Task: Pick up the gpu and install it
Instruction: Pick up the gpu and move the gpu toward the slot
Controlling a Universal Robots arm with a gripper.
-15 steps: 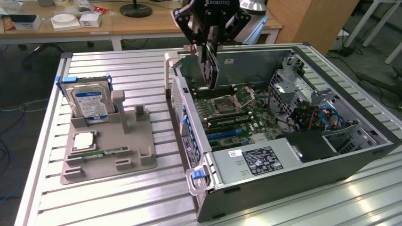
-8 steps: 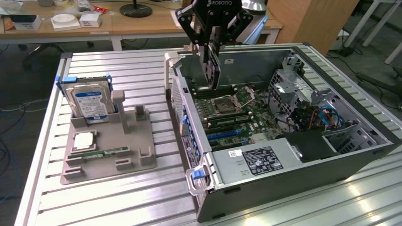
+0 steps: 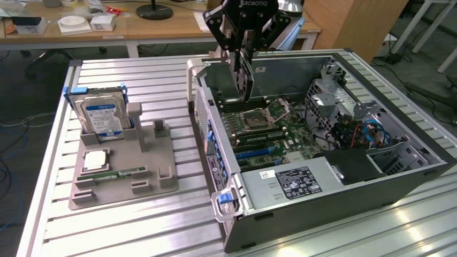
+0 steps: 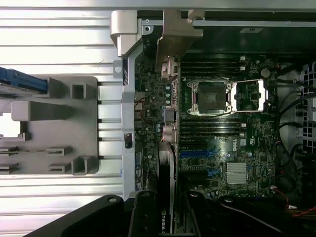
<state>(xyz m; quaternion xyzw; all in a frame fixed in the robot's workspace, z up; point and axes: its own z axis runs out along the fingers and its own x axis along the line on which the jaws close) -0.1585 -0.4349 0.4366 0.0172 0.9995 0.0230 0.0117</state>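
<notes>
Gpu (image 3: pixel 248 88) upright, edge down, in gripper (image 3: pixel 244 60)

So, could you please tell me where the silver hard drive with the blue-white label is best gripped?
Probably by its top edge, coming straight down: the silver hard drive stands upright in the grey holder, whose slot covers its lower part, leaving the upper flat faces free to clamp.

One gpu (image 3: pixel 245 80), one hard drive (image 3: pixel 100 118), one memory stick (image 3: pixel 117 173), one computer case (image 3: pixel 343 201).
</notes>
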